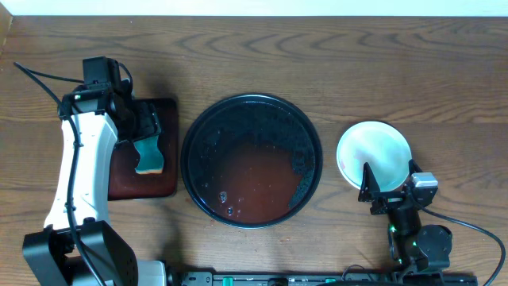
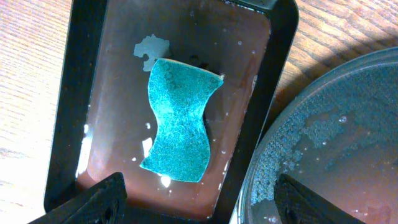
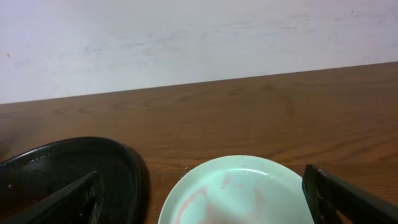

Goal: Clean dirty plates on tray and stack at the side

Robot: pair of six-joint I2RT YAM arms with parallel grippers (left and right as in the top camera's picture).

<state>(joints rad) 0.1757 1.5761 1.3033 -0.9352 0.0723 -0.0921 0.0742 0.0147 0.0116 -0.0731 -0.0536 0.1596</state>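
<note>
The large round black tray (image 1: pixel 198 135) sits mid-table with reddish wet residue and foam; no plates are on it. It also shows in the left wrist view (image 2: pixel 348 106) and the right wrist view (image 3: pixel 68 165). A pale mint-green plate (image 1: pixel 373 151) lies on the table right of the tray, with faint red smears in the right wrist view (image 3: pixel 242 193); whether other plates lie under it I cannot tell. My right gripper (image 1: pixel 389 191) is open, its fingers held level, well above the plate's near edge (image 3: pixel 202 199). My left gripper (image 1: pixel 147 127) is open above the teal sponge (image 2: pixel 181 118).
The teal sponge (image 1: pixel 148 155) lies in a small rectangular black tray (image 1: pixel 171 107) with reddish water (image 2: pixel 118 81), left of the round tray. A pale wall (image 3: pixel 199 43) stands behind the table's far edge.
</note>
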